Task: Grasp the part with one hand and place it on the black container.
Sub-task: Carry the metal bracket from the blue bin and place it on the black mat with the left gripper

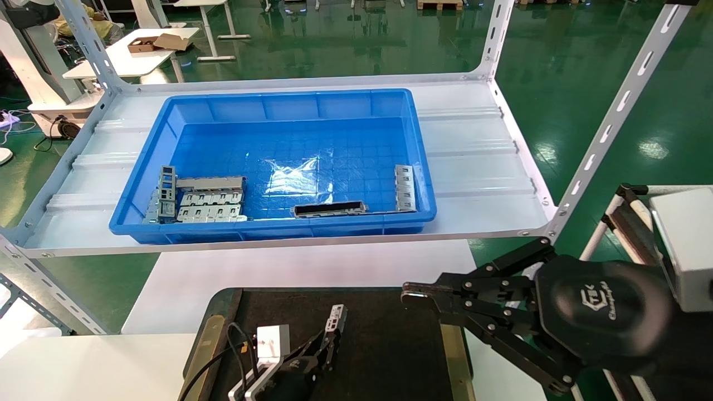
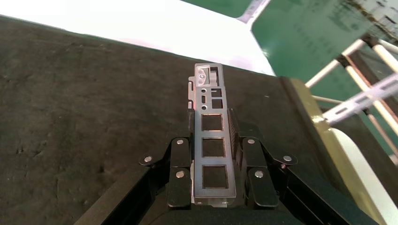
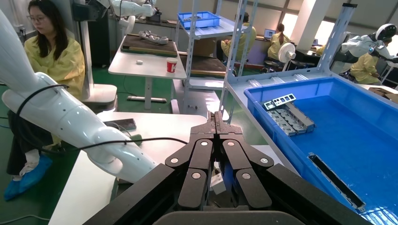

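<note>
My left gripper (image 1: 332, 334) is shut on the part (image 1: 336, 317), a slim silver-grey ladder-like bar, and holds it over the black container (image 1: 390, 356). In the left wrist view the part (image 2: 212, 136) lies lengthwise between the fingers (image 2: 180, 159), its far end sticking out over the black container (image 2: 84, 112). My right gripper (image 1: 409, 292) is shut and empty, hovering at the container's far right corner; it also shows in the right wrist view (image 3: 217, 119).
A deep blue bin (image 1: 278, 106) stands on the grey shelf (image 1: 473, 167), holding grey multi-slot plates (image 1: 209, 206), a dark-centred frame strip (image 1: 330, 209) and another slotted bar (image 1: 405, 187). Shelf uprights (image 1: 613, 117) rise on both sides. A white table (image 1: 312, 278) lies under the container.
</note>
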